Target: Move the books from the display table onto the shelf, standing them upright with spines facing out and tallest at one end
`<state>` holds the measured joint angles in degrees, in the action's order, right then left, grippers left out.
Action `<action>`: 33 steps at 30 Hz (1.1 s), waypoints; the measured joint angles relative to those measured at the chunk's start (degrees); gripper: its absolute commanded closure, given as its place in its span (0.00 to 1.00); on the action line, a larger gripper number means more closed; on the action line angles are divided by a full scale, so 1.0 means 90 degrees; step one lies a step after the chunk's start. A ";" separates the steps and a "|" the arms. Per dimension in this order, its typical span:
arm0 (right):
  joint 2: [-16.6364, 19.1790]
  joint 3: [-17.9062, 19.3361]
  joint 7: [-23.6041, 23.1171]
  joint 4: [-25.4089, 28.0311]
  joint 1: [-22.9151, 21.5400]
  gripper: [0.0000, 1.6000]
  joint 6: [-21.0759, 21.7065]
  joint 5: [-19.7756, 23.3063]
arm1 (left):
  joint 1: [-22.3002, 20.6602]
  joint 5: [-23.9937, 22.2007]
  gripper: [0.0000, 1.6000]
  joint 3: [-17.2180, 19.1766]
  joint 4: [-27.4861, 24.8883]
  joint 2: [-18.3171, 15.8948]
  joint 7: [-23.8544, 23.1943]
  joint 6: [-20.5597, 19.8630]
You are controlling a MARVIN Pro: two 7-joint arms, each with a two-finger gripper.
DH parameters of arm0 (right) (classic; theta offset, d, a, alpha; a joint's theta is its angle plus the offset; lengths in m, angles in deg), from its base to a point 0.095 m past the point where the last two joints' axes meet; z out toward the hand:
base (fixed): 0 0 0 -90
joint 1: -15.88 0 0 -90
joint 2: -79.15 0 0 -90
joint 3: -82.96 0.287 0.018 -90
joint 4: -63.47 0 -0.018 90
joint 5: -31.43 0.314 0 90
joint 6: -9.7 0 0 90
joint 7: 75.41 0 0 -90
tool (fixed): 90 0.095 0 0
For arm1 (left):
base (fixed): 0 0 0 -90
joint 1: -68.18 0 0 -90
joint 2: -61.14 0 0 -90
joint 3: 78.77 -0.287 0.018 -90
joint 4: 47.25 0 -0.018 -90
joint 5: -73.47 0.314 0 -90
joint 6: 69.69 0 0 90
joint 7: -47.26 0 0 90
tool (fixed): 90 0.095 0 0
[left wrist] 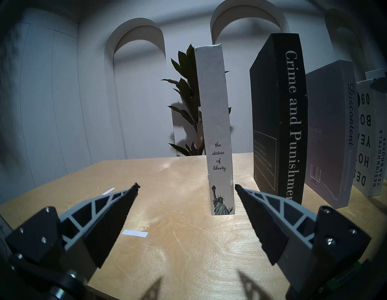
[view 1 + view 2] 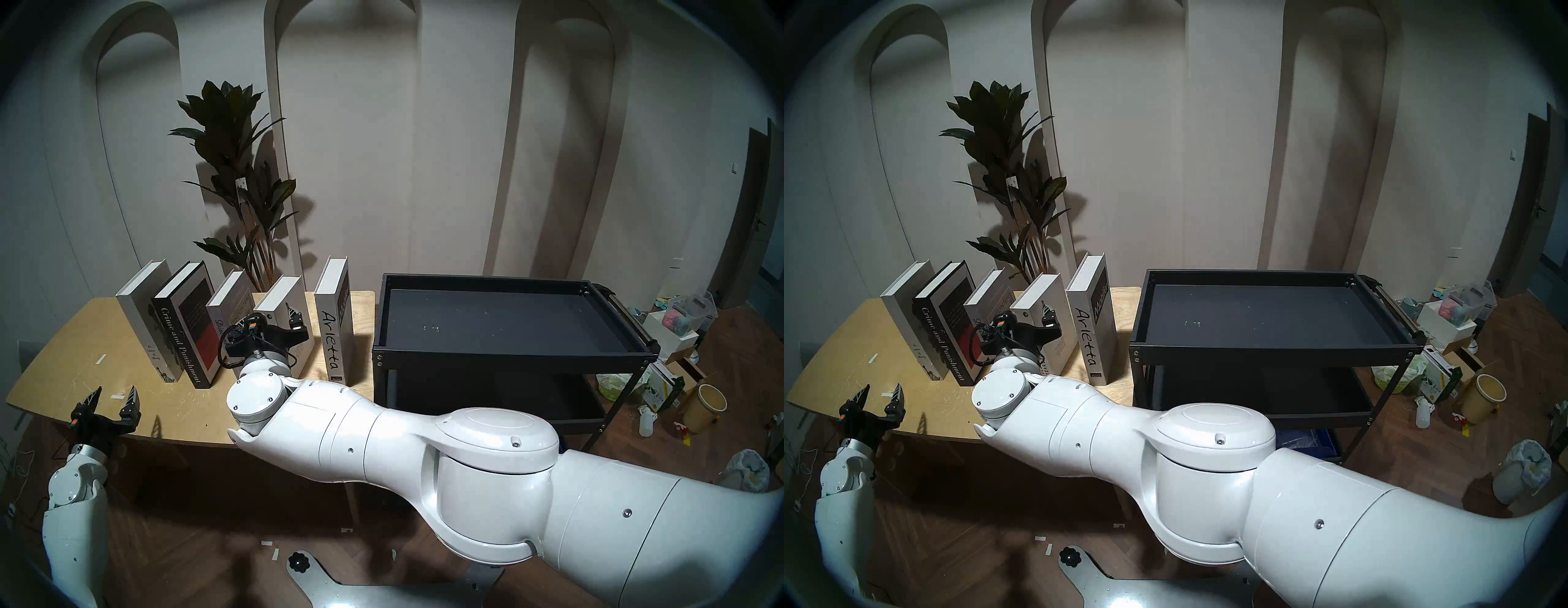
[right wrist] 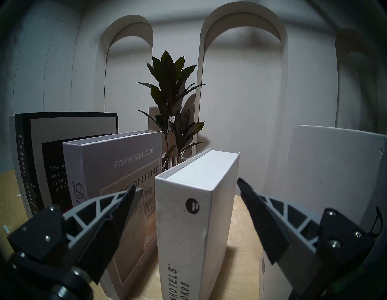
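Observation:
Several books stand upright in a row on the display table (image 2: 76, 352): the pale Statue of Liberty (image 2: 142, 316), black-and-red Crime and Punishment (image 2: 186, 331), grey Discontent (image 2: 227, 308), white Design Hotels Yearbook (image 2: 278, 299) and white Arietta (image 2: 333, 335). My right gripper (image 2: 275, 325) is open, its fingers on either side of the Yearbook's spine (image 3: 182, 220), not touching it. My left gripper (image 2: 115, 395) hovers open over the table's front left edge, facing the Statue of Liberty spine (image 1: 218, 136) from a distance. The shelf (image 2: 509, 354), a black trolley, stands right of the table with a bare top tray.
A tall potted plant (image 2: 239, 170) rises behind the books. Boxes, bags and a yellow cup (image 2: 706, 407) litter the floor right of the trolley. My right arm (image 2: 424, 446) stretches across the table's front edge. Bits of white tape (image 1: 135, 233) lie on the tabletop.

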<state>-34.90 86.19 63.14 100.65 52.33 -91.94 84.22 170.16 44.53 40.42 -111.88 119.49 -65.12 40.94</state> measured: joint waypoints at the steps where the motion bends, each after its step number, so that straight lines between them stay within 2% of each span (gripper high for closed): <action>1: 0.0000 0.0000 -0.0015 0.0000 -0.0004 0.00 0.0013 0.0008 | 0.0000 0.0000 0.00 0.0000 0.0000 0.0000 0.0000 0.0000; 33: -0.0008 0.0105 -0.0449 -0.0336 -0.0194 0.00 0.0275 0.0272 | -0.0002 0.0000 0.00 -0.0002 0.0014 0.0004 0.0000 0.0000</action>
<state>-34.97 87.13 59.10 97.62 50.58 -89.46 86.67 170.15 44.52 40.40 -111.75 119.53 -65.12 40.94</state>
